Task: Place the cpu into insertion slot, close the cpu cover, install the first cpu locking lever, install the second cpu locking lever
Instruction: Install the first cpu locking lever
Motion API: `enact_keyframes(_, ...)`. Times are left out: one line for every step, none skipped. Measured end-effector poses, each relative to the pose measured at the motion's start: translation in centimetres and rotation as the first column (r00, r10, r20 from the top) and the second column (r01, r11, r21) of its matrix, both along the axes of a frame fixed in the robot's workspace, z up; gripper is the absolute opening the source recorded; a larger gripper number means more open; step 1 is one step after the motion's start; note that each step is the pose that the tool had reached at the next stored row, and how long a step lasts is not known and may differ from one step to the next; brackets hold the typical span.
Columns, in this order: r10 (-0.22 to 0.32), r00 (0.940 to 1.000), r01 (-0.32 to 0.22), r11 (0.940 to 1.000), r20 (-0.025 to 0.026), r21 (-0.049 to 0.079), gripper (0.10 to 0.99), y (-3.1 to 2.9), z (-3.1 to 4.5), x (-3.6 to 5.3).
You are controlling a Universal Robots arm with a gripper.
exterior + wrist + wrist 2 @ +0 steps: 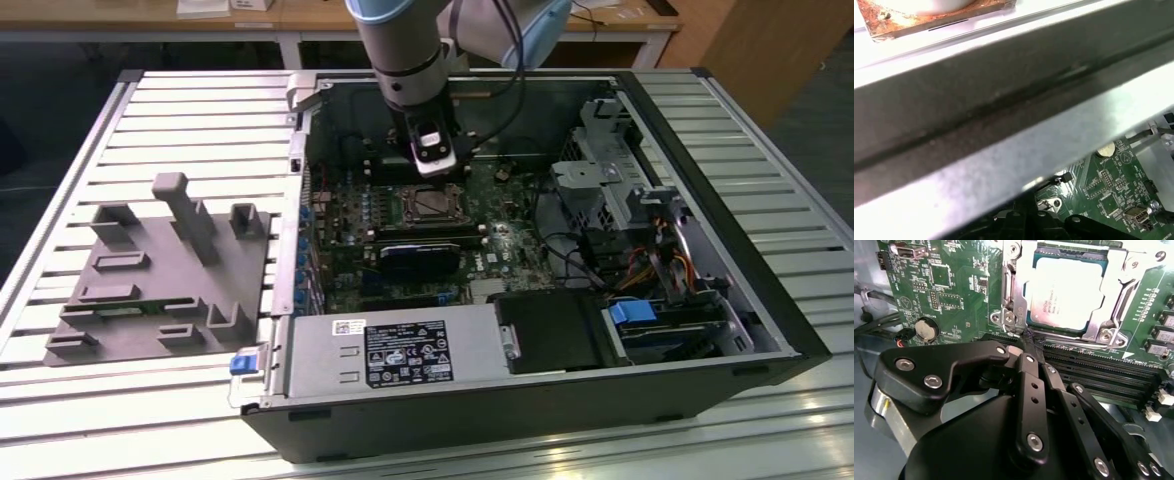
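The cpu (1066,292) lies flat in the insertion slot (430,203), its pale metal top showing through the window of the cpu cover (1126,287), which is folded down over it. A thin wire locking lever (1005,285) runs along one side of the socket. My gripper (1027,342) hangs just above the motherboard, and its black fingers (1029,375) are pressed together. The tips are at the socket's corner by the lever's end; I cannot tell whether they pinch the wire. In the exterior view the gripper (438,172) is at the socket's far edge.
Long black memory slots (1094,375) lie right beside the socket, under the fingers. A coin battery (925,330) sits on the board. The case wall (1004,100) is close to the wrist. A drive cage (607,170), cables and power supply (400,350) crowd the case. A grey fixture (160,270) stands outside.
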State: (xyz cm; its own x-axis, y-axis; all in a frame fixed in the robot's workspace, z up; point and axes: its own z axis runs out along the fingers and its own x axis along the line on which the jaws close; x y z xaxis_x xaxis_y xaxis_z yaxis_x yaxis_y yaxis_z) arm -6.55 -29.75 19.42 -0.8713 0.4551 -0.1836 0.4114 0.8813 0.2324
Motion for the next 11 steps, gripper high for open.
enact_keyframes(0.0,1.0,0.0,1.0,0.0,-0.001,0.106,0.0,0.11,0.0)
enact_keyframes(0.0,1.0,0.0,1.0,0.0,-0.003,0.106,0.0,0.23,0.0)
enact_keyframes(0.0,1.0,0.0,1.0,0.0,-0.006,0.106,0.0,0.36,0.0)
enact_keyframes(0.0,1.0,0.0,0.9999,0.0002,-0.011,0.106,0.01,0.46,0.0)
enact_keyframes(0.0,1.0,0.0,0.9999,0.0003,-0.017,0.106,0.01,0.53,0.0)
enact_keyframes(0.0,1.0,0.0,0.9997,0.0,-0.025,0.106,0.0,0.62,0.0)
enact_keyframes(0.0,1.0,0.0,0.9994,0.0,-0.035,0.106,0.0,0.69,0.0)
enact_keyframes(0.0,1.0,0.0,0.999,-0.0001,-0.046,0.106,0.0,0.75,0.0)
enact_keyframes(0.0,1.0,0.0,0.9985,0.0,-0.055,0.106,0.0,0.79,0.0)
enact_keyframes(0.0,1.0,0.0,0.9981,0.0,-0.061,0.106,0.0,0.82,0.0)
enact_keyframes(0.0,1.0,0.0,0.9979,0.0,-0.064,0.106,0.0,0.84,0.0)
